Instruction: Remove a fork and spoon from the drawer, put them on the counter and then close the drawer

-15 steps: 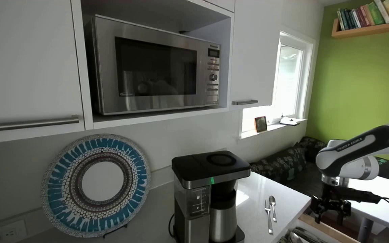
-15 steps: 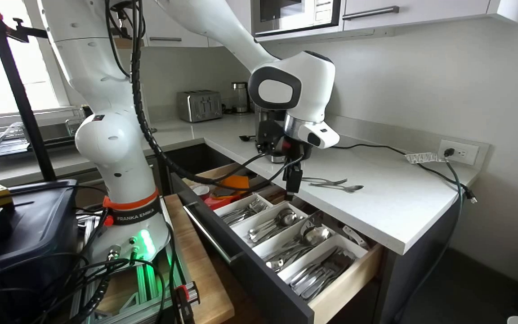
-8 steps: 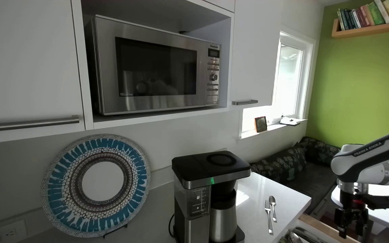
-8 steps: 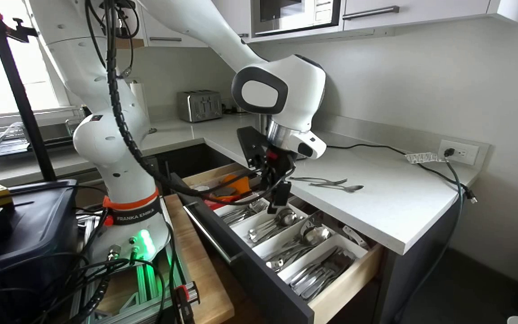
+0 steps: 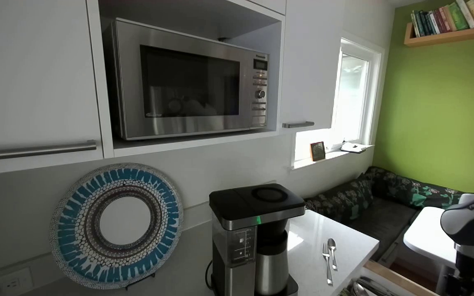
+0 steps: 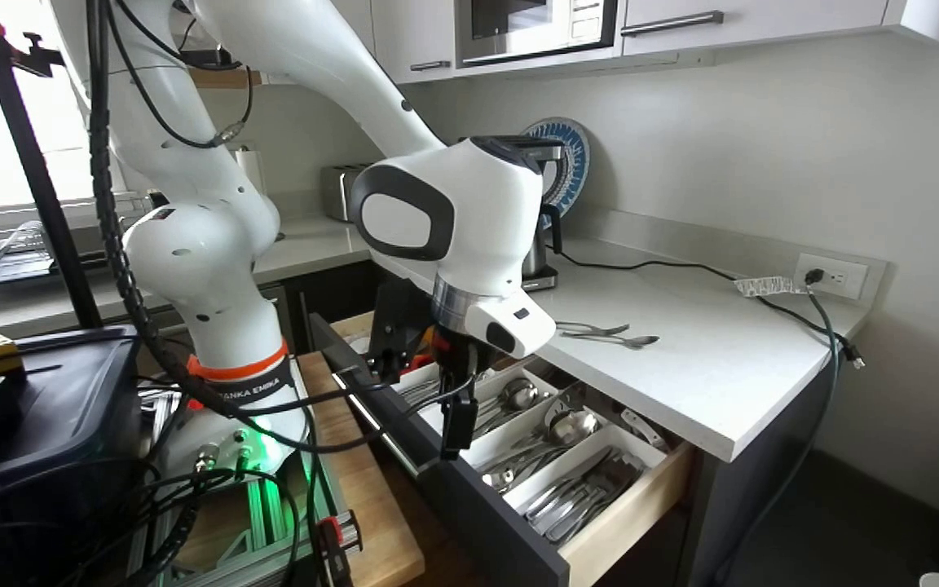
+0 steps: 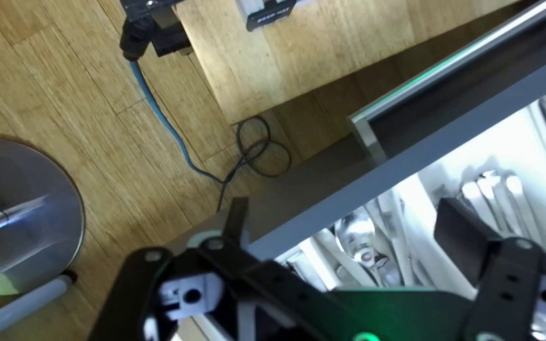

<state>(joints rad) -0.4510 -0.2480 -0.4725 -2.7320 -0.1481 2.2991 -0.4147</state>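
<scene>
The fork (image 5: 328,265) and the spoon (image 5: 333,254) lie side by side on the white counter (image 6: 706,359); the spoon's bowl (image 6: 639,342) also shows in an exterior view. Below the counter edge the drawer (image 6: 631,515) stands pulled out, with a dark front and wood-coloured side. My gripper (image 6: 423,399) is over the drawer's front, fingers pointing down. In the wrist view my open gripper (image 7: 349,227) straddles the grey front rim, one finger (image 7: 236,218) beyond the front and the other over the cutlery. Nothing is between the fingers. An exterior view cuts off the fingertips.
White trays (image 6: 510,432) of cutlery fill the drawer. A wooden bench (image 6: 372,497) bearing the robot's base stands close to the drawer front and its metal handle (image 6: 376,420). A black cable (image 6: 315,447) hangs across there. The coffee maker (image 5: 237,238) is on the counter.
My arm has moved away from the counter edge and down toward the drawer's front. The gripper stays open. Fork, spoon and drawer have not moved.
</scene>
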